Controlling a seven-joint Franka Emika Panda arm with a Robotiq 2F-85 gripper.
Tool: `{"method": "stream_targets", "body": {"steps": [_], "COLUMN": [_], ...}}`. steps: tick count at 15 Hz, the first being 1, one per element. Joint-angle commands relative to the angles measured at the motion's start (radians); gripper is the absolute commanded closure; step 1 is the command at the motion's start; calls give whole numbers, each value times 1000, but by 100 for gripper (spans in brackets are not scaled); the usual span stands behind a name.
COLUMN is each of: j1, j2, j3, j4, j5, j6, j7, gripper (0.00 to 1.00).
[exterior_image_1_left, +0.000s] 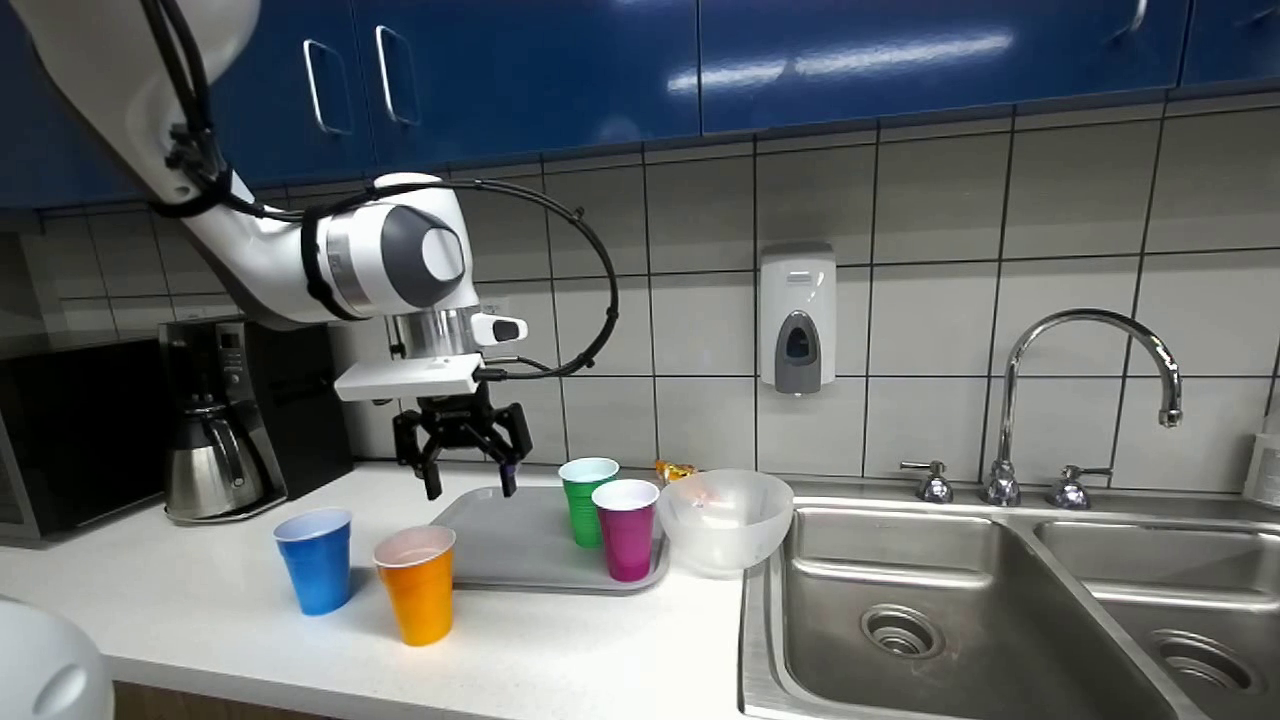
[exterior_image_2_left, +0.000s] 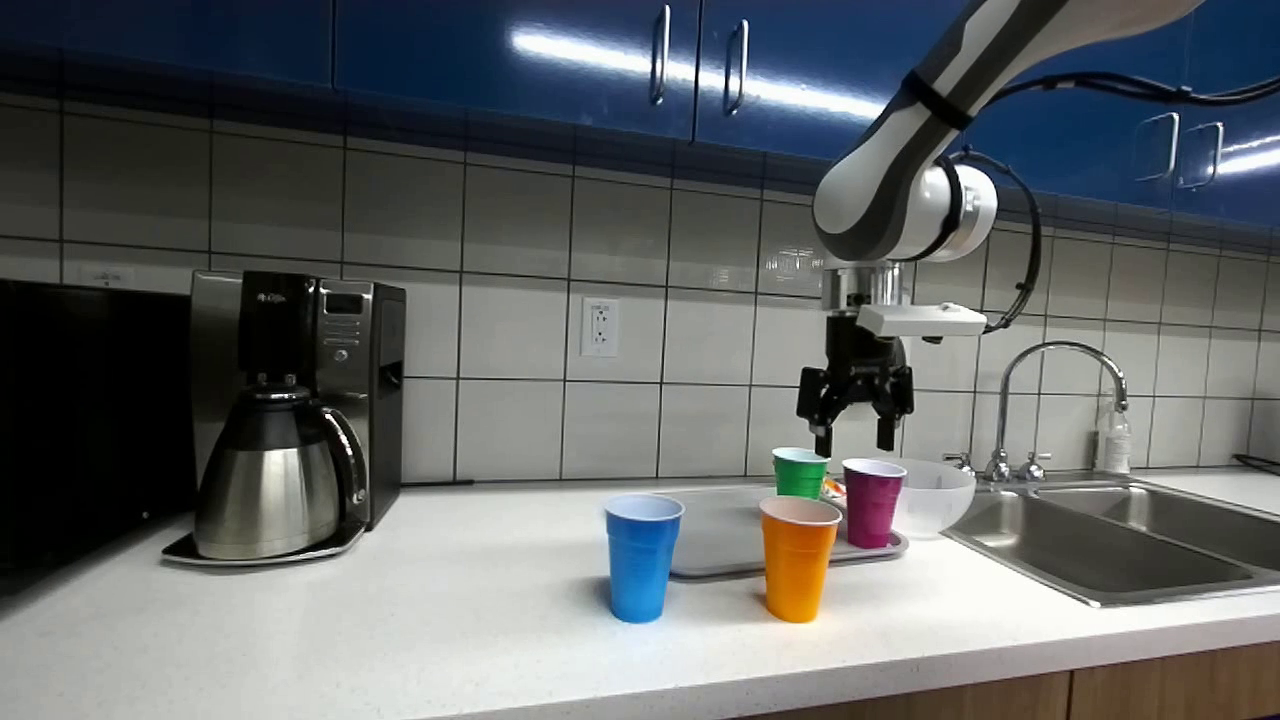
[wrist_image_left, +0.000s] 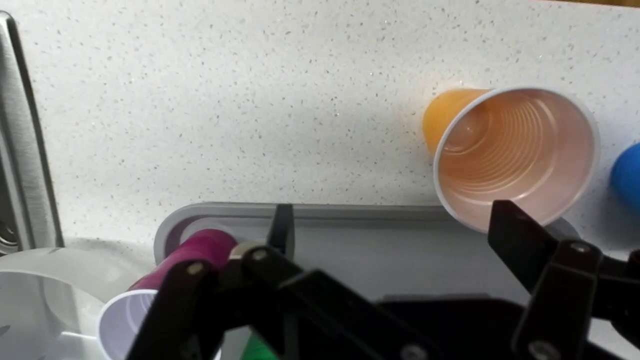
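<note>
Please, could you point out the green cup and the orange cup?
Green cup (exterior_image_1_left: 580, 508), in an exterior view: its outer wall.
Orange cup (wrist_image_left: 515, 150), in the wrist view: its ridged inner wall.

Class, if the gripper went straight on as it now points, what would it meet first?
Probably the orange plastic cup: in both exterior views, one finger of the open gripper hangs above it, though depth is unclear.

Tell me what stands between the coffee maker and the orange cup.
The blue cup stands upright on the countertop between the coffee maker and the orange cup, as both exterior views show.
</note>
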Motion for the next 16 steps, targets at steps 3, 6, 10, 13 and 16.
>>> {"method": "stream_targets", "body": {"steps": [3, 6, 10, 13, 16], "j1": [-20, -16, -17, -16, -14], "j2": [-5, 15, 63, 111, 155], "j3": [32, 46, 62, 70, 77], "j4": [-41, -52, -57, -42, -34], "j5": [47, 58, 49, 46, 36], "j6": [37, 66, 138, 179, 212], "j7": [-42, -28, 1, 26, 48], "gripper": [0, 0, 0, 0, 0]}}
